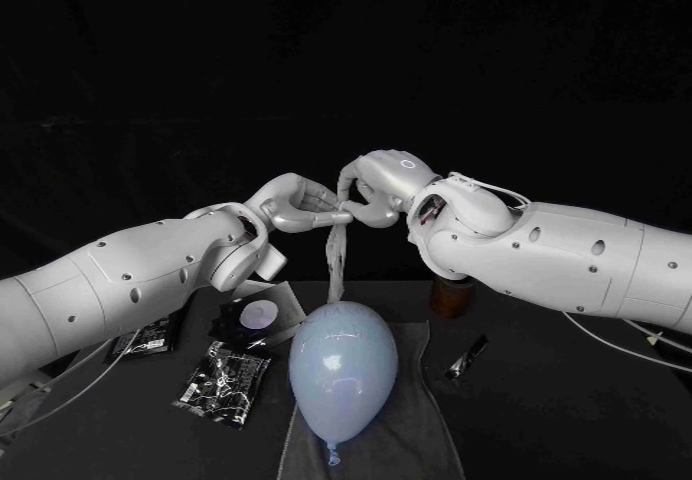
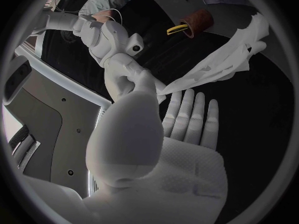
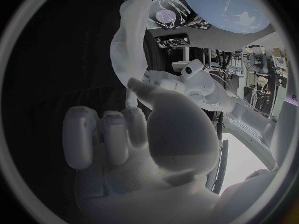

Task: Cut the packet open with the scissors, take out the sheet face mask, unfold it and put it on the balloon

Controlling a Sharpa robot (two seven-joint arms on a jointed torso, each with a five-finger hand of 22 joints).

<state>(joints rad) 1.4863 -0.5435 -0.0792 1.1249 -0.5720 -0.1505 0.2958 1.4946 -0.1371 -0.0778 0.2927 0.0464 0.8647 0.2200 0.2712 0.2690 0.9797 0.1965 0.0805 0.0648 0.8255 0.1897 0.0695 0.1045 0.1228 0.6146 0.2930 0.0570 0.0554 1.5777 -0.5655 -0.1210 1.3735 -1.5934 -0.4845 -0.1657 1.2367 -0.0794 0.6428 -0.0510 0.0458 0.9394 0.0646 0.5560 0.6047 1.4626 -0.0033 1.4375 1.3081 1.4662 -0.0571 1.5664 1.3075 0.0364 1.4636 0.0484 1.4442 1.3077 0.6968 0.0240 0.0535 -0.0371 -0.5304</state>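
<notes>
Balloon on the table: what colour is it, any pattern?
The balloon is plain pale blue with no pattern; it shows best in the head view.

Right hand (image 3: 146, 154): the thumb is raised, its tip against the near end of the sheet face mask (image 3: 126, 40). The other fingers (image 3: 102, 134) lie side by side, curled inward. The mask is a crumpled white strip extending away toward the pale blue balloon (image 3: 230, 5). Left hand (image 3: 163, 80): still part open at the same end, just beside the thumb. A dark packet with a pale round disc (image 3: 167, 17) and a second dark packet (image 3: 171, 40) lie near the balloon.
</notes>
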